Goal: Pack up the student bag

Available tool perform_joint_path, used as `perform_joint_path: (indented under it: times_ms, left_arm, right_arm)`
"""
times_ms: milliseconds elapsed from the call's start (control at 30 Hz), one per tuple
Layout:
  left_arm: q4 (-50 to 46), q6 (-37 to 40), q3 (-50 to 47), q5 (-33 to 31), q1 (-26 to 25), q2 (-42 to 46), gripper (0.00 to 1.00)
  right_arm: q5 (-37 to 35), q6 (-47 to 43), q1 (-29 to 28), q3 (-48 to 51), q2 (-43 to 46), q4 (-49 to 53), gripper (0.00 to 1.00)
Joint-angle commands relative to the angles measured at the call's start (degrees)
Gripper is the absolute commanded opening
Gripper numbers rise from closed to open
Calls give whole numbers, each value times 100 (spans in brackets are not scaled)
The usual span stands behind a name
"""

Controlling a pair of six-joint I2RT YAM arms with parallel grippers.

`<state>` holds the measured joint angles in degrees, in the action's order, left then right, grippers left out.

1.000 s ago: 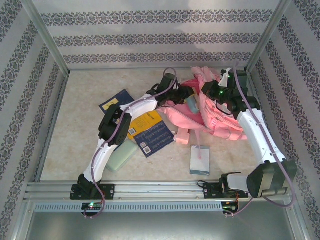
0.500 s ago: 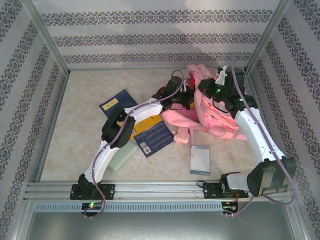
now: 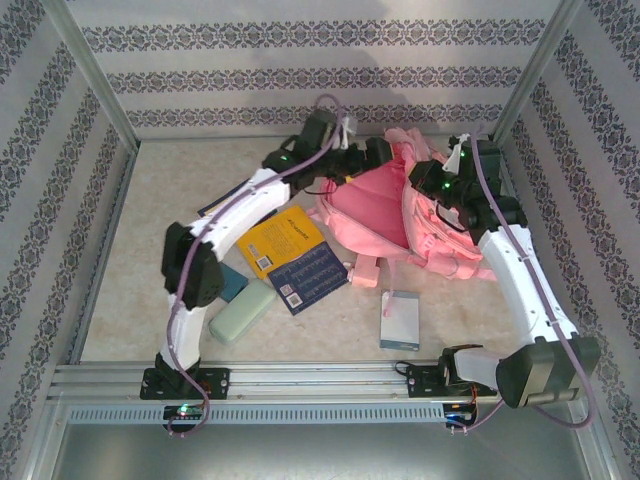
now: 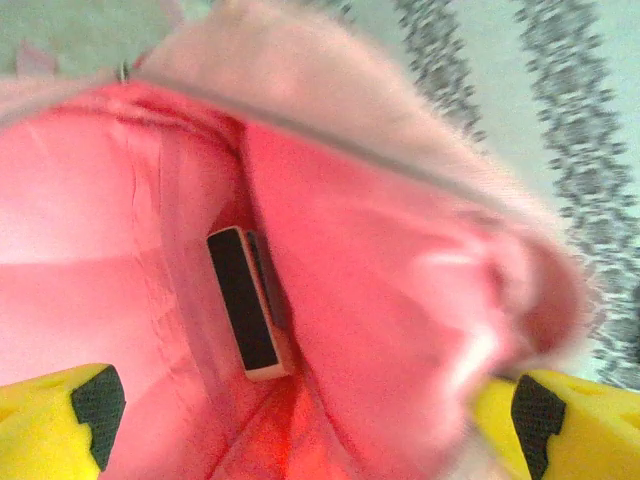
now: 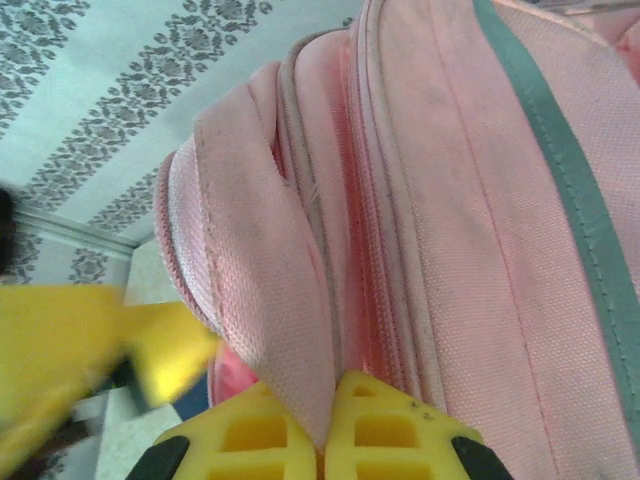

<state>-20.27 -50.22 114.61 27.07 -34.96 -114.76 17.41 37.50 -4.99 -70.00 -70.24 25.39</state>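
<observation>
A pale green oblong case (image 3: 240, 312) is lying at the near left of the counter (image 3: 150, 220). Just right of it, a yellow and navy softcover book (image 3: 296, 257) is waiting flat, probably next in line for packing. Something more is lying partly under the left arm, too hidden to name.

The left hand (image 4: 312, 425) is hanging at the far side over the mouth of the large pink fabric student bag (image 3: 375, 205), its yellow fingers (image 4: 60, 420) standing wide apart and gripping nothing. It is looking at a slant into the pink lining, where a flat dark slab with a pale edge (image 4: 245, 300) is standing on end against an inner fold, so it seems this piece is already packed.

The bag is lying at the far right of the counter, gaping towards the left. Near of it, a small pale rectangular booklet (image 3: 400, 320) is resting alone.

The right hand (image 5: 325, 415) is pinching together on a fold of the bag's upper rim, apparently lifting it so the opening is staying wide.

Counting: one bag, two hands, one item inside, three loose items lying clear
</observation>
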Motion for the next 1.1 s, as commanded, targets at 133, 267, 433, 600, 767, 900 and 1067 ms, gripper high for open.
perform_joint_path:
  times_ms: [133, 267, 433, 600, 767, 900, 1067]
  left_arm:
    - [4323, -3441, -3935, 549, 1000, 1366, 100]
    - [1268, -1061, -3072, 819, 1066, 1800, 100]
    - [-647, 1718, -2903, -908, 540, 2644, 100]
    - [-1080, 2634, -3478, -1545, 274, 3155, 100]
    - [-1991, 3396, -3494, -2708, 26, 3514, 100]
    - [-1329, 2668, -4294, -1669, 620, 4001, 100]
    - [-1499, 2689, -4049, -1695, 108, 3377, 100]
  right_arm:
    - [-882, -487, 86, -3, 445, 103, 0]
    - [-1075, -714, 78, 28, 526, 263, 0]
    - [-1210, -864, 52, 83, 547, 400, 0]
    - [-1655, -1281, -54, -70, 546, 740, 0]
    - [-2048, -1561, -80, -177, 546, 959, 0]
    - [-2118, -1583, -89, -198, 502, 1025, 0]
    - [-2635, -1468, -19, -129, 441, 1208, 0]
